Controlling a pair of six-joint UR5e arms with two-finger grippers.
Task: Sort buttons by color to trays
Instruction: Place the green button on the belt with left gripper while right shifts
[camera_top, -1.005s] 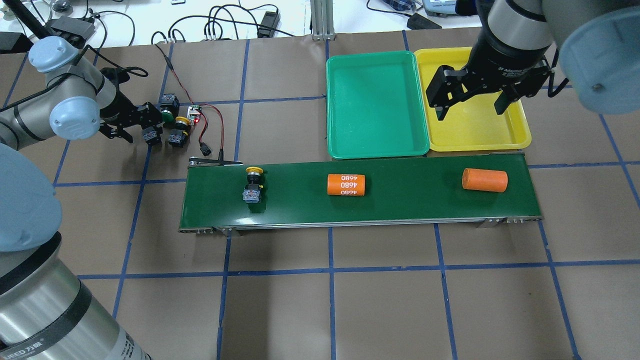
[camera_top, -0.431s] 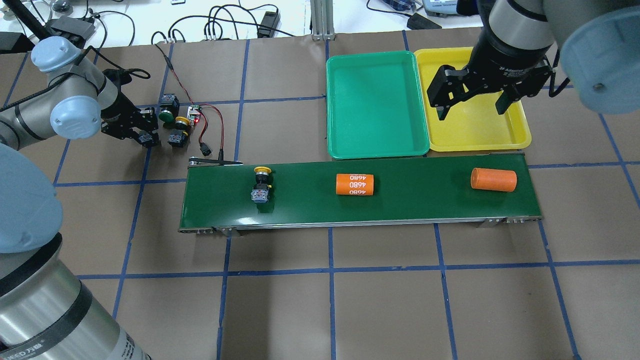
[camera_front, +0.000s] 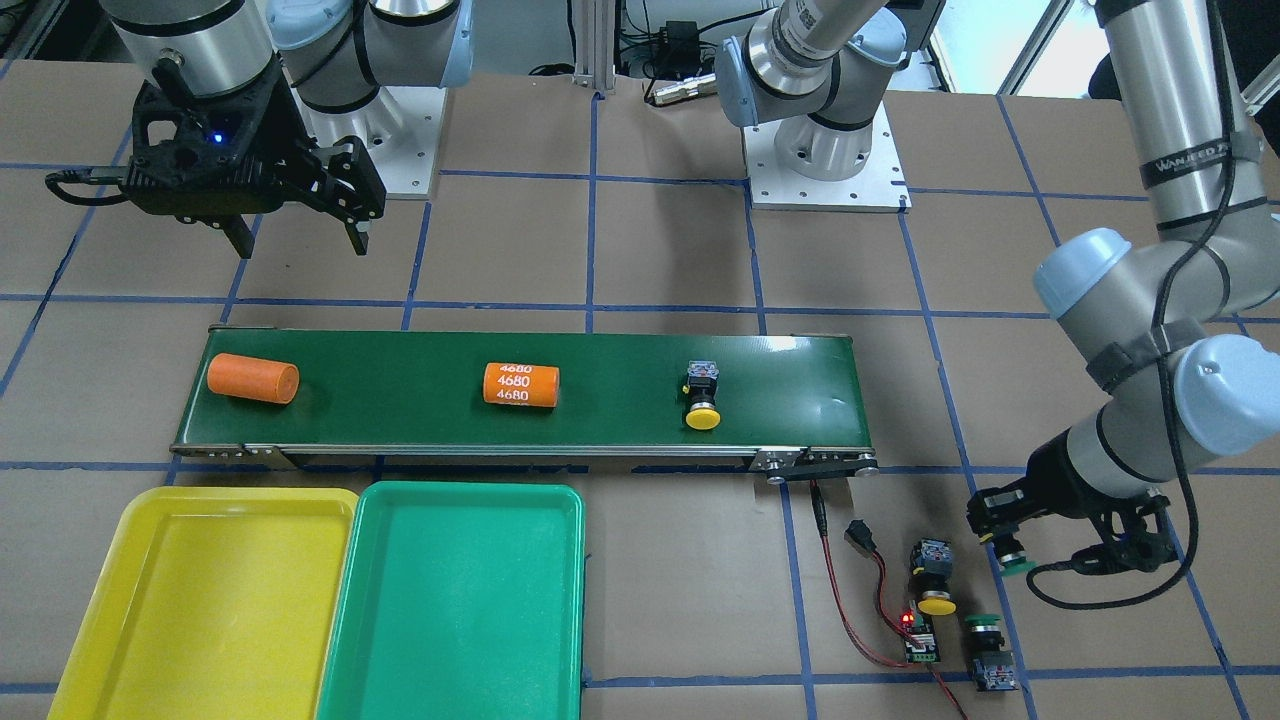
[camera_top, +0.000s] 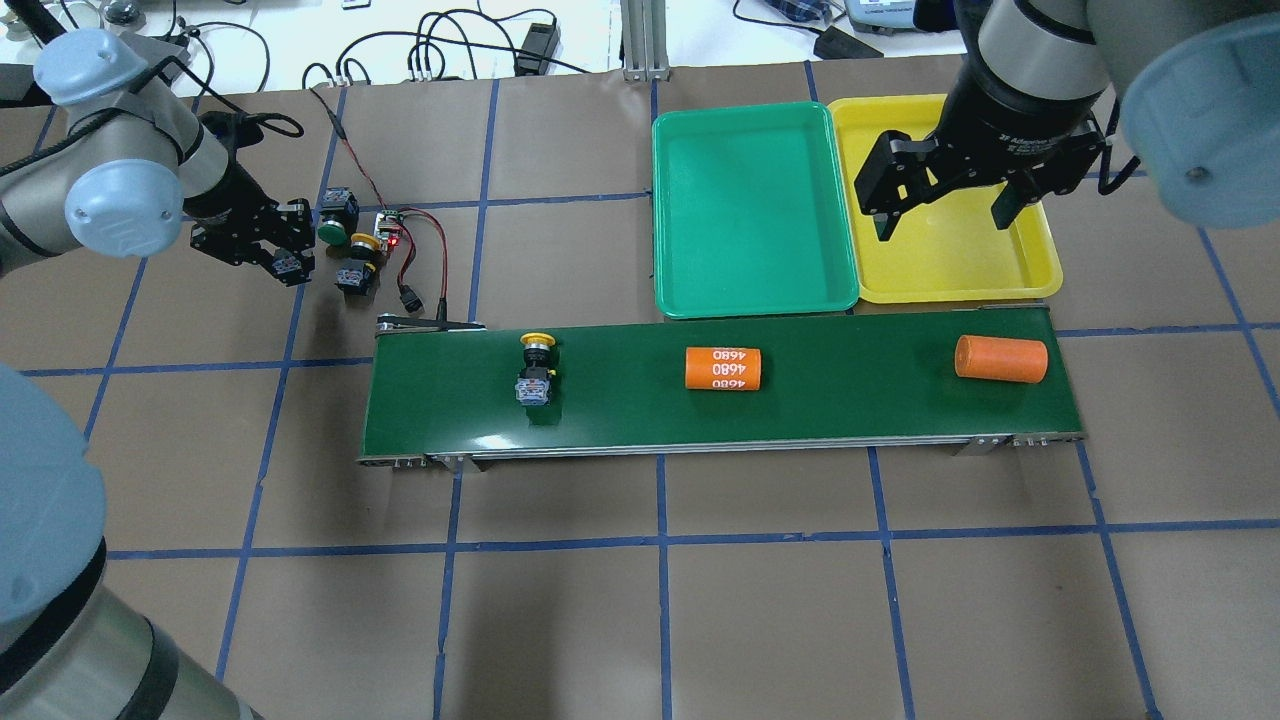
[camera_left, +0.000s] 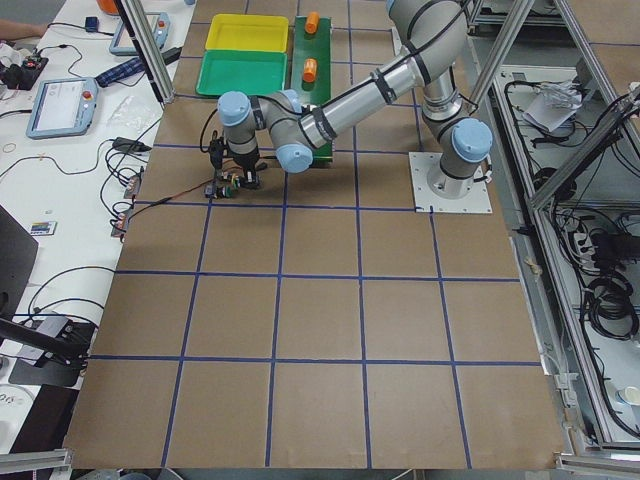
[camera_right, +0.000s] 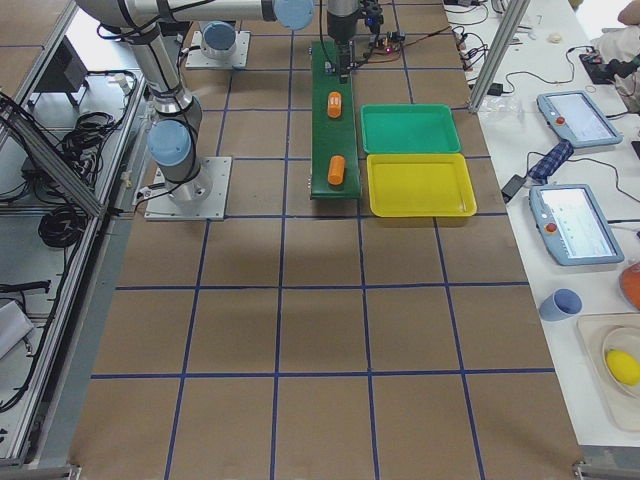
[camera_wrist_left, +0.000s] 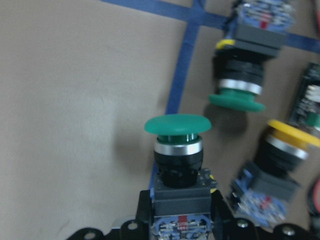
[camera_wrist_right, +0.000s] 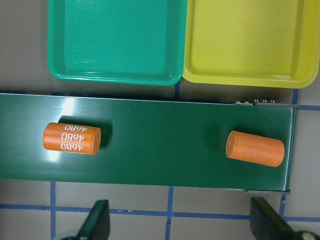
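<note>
Base of held green button (left claw mostly too) past left wrist view's bottom edge

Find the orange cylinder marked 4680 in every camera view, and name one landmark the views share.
Exterior front-facing: orange cylinder marked 4680 on the conveyor belt, left of centre.
Overhead exterior: the cylinder on the belt, right of centre.
Exterior left: top centre, the nearer orange cylinder.
Exterior right: top centre, the farther one.
Left wrist-mounted: not in it.
Right wrist-mounted: left side.
Landmark: the green tray, just across the belt's edge from it.
</note>
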